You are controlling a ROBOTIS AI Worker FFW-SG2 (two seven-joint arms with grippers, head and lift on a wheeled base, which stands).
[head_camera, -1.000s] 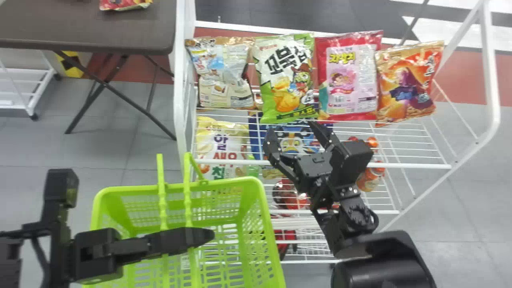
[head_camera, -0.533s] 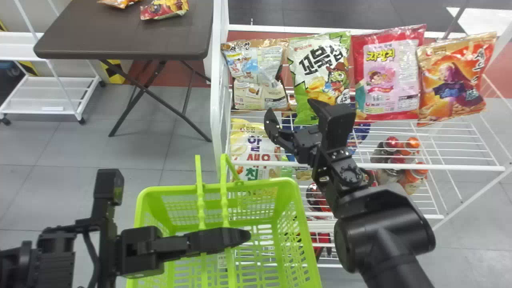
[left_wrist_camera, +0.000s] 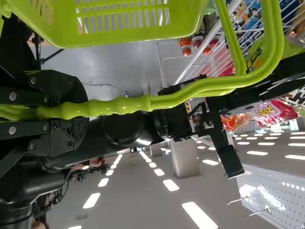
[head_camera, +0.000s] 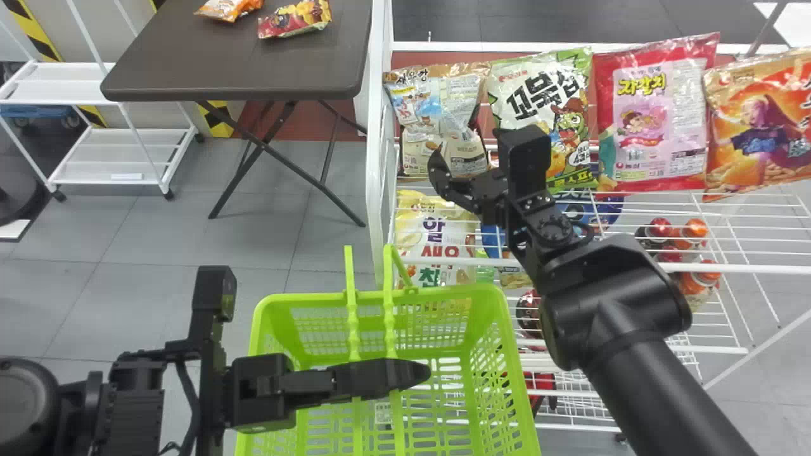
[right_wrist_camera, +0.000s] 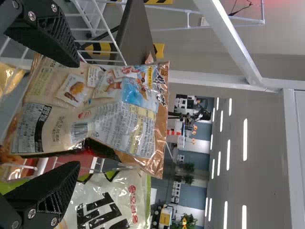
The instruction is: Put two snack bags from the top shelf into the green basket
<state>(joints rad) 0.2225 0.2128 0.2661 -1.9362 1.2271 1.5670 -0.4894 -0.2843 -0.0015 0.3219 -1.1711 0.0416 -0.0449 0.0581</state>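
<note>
Right pincer (head_camera: 467, 147): spread, upper centre, near the beige bag (head_camera: 437, 101)
Left pincer (head_camera: 421, 372): pinching the handles (left_wrist_camera: 124, 104) of the green basket (head_camera: 456, 291), lower centre
Beige bag: top shelf, dense small print
Green-and-white bag (head_camera: 529, 95): upper right, bold black lettering
Red bag (head_camera: 659, 142): yellow lettering on pink

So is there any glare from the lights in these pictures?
Head view: glints on the crinkled red bag; left wrist view: ceiling lights as bright white patches, a sheen along the green handle; right wrist view: ceiling lights as thin white strips, shine on the beige bag's foil.
</note>
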